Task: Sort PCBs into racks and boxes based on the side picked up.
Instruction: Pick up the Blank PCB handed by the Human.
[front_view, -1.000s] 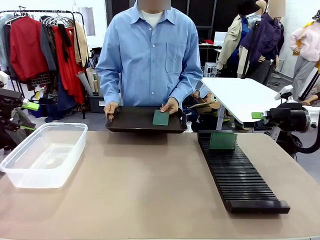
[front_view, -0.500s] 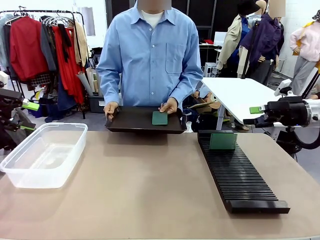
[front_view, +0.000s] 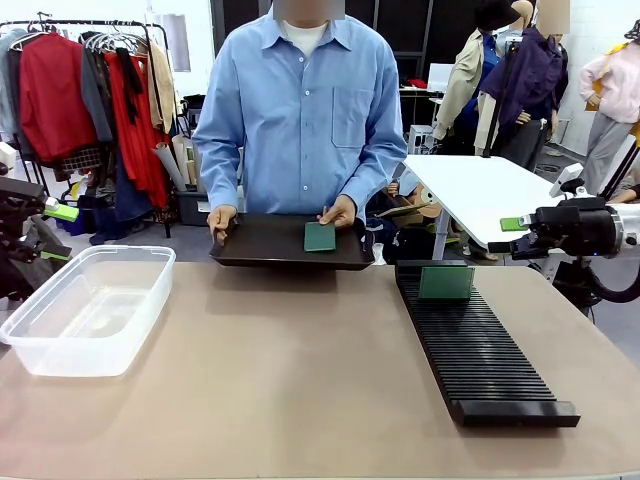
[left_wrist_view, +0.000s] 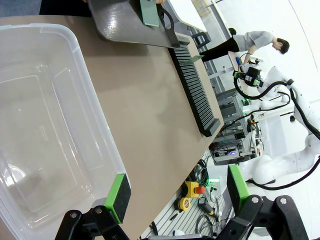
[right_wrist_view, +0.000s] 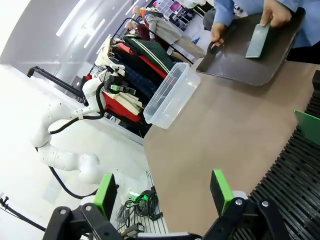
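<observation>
One PCB (front_view: 446, 282) stood in the rack (front_view: 485, 355); the box (front_view: 62, 358) held none. A second PCB (front_view: 320, 237) lay unsorted on the tray (front_view: 265, 240); left hand (left_wrist_view: 177, 192) and right hand (right_wrist_view: 164, 192) gaped wide, empty.

A person (front_view: 300, 120) holds a tray (front_view: 262, 242) bearing one PCB (front_view: 320, 237); another PCB (front_view: 446, 283) stands in the rack (front_view: 482, 362)

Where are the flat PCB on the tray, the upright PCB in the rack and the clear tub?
flat PCB (front_view: 320, 237): front view, middle of its face.
upright PCB (front_view: 446, 283): front view, middle of its face.
clear tub (front_view: 75, 357): front view, near wall.
</observation>
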